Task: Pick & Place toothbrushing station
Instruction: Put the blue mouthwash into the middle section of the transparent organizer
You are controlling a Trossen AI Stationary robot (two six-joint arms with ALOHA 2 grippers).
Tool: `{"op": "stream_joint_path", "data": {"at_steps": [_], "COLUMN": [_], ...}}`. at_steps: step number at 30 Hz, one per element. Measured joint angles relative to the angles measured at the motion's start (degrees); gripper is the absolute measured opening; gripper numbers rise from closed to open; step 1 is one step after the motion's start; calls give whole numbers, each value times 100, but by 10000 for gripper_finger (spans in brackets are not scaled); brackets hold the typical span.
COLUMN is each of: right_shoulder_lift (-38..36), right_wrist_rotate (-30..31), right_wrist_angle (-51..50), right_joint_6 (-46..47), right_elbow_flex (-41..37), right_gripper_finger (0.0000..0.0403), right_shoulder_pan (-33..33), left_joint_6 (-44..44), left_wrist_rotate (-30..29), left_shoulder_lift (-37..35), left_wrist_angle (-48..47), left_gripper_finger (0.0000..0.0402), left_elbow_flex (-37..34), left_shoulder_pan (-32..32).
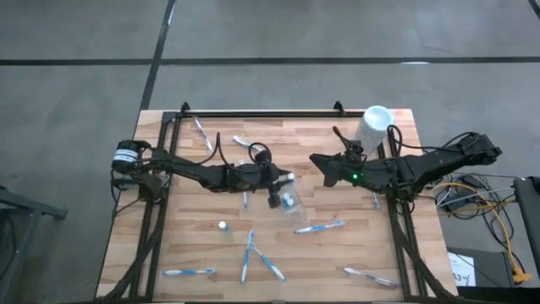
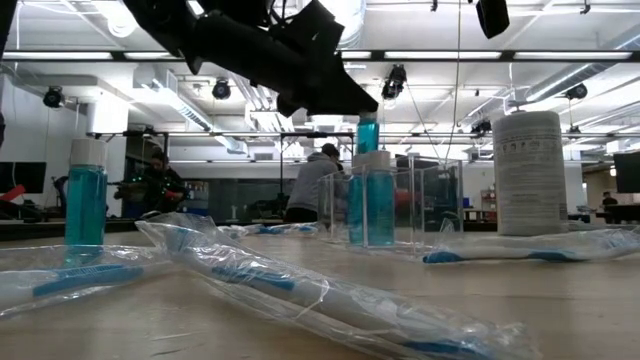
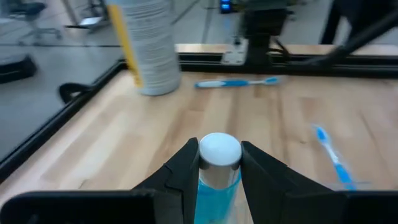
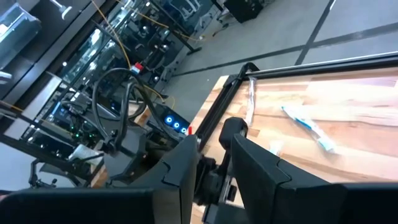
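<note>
My left gripper point(image 1: 285, 179) is over the table's middle, shut on a small blue tube point(image 3: 219, 183) with a white cap. Just on its near side, a clear plastic box point(image 1: 293, 205) stands on the table with blue tubes in it point(image 2: 372, 205). Another tube point(image 1: 223, 226) stands alone, nearer the front. Blue-and-white toothbrushes in clear wrappers lie flat on the wood point(image 1: 321, 226) point(image 1: 190, 272) point(image 1: 369, 275). My right gripper point(image 1: 319, 160) hovers right of centre, pointing toward the left arm. Its fingers point(image 4: 180, 168) stand slightly apart with nothing between them. My left gripper pinches the tube by its white cap point(image 3: 219, 151), one finger on each side. The fingers come in nearly level from the table's left. The tube stands upright in the hold, lifted clear of the table point(image 2: 367, 135), its blue body below the fingers.
A tall white cylinder point(image 1: 374, 127) stands at the far right corner. More toothbrushes lie at the far left point(image 1: 201, 133) and near the front point(image 1: 246, 253). A black rail point(image 1: 261, 113) runs along the far edge. People move in the room beyond point(image 2: 315, 185).
</note>
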Motion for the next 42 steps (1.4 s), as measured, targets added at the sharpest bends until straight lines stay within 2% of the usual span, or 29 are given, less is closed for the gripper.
{"op": "stream_joint_path", "data": {"at_steps": [3,7,9,14,16,22,27,33,42], "right_shoulder_lift": [7,11,7,4,4,2,0,0,2], "right_wrist_rotate": [0,-2,0,17,17,23,28,31,31], "right_wrist_angle": [0,-10,-84,-168,-171,-238,-258,-258,-256], "right_joint_6": [0,0,4,7,4,25,24,24,22], "right_elbow_flex": [0,0,0,0,0,0,0,-1,0], "right_gripper_finger": [98,98,98,98,98,98,98,98,98], "right_shoulder_pan": [0,0,0,0,2,2,0,0,2], "left_joint_6": [-366,-797,-784,-280,-305,-1454,-1139,-1605,-1692], "left_wrist_rotate": [-268,-339,-510,-1362,-1452,-1488,-2078,-2049,-1854], "left_shoulder_lift": [0,0,0,-11,-59,-184,-252,-278,-280], "left_wrist_angle": [32,44,43,59,66,82,-145,-778,-810], "left_gripper_finger": [106,106,106,106,106,106,106,106,106], "left_elbow_flex": [-24,-29,-30,-2,3,3,3,-1,-41], "left_shoulder_pan": [-18,-103,-175,-369,-435,-655,-916,-1079,-1080]}}
